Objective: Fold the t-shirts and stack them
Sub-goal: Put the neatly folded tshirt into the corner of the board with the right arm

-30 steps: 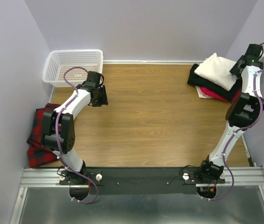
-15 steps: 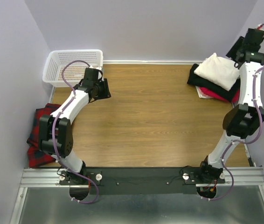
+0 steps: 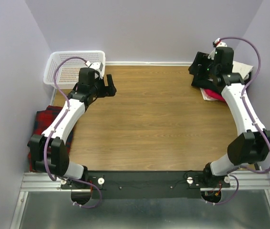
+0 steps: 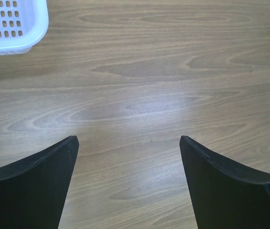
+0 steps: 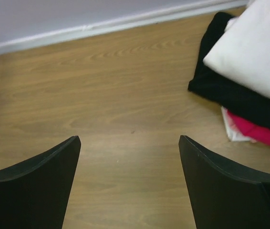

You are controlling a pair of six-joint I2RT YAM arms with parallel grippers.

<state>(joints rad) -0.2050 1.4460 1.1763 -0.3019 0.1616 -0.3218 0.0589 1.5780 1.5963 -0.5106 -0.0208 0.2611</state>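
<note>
The t-shirts lie folded in a stack at the table's back right: a cream-white one [image 5: 256, 52] on top, a black one [image 5: 230, 98] under it and a red one [image 5: 261, 133] at the bottom. In the top view my right arm covers most of the stack; the cream shirt [image 3: 243, 71] and the red one [image 3: 214, 95] peek out. My right gripper [image 3: 194, 68] is open and empty, just left of the stack over bare wood [image 5: 128, 140]. My left gripper [image 3: 110, 87] is open and empty over bare wood [image 4: 128, 143] near the back left.
A white plastic basket [image 3: 73, 67] stands at the back left corner, its rim in the left wrist view [image 4: 11, 45]. A red and black plaid cloth [image 3: 40, 126] lies at the table's left edge. A white sheet [image 5: 231, 130] lies under the red shirt.
My right arm has swung from over the stack's far right side to its left edge, gripper now facing the table. My left gripper has moved up.
</note>
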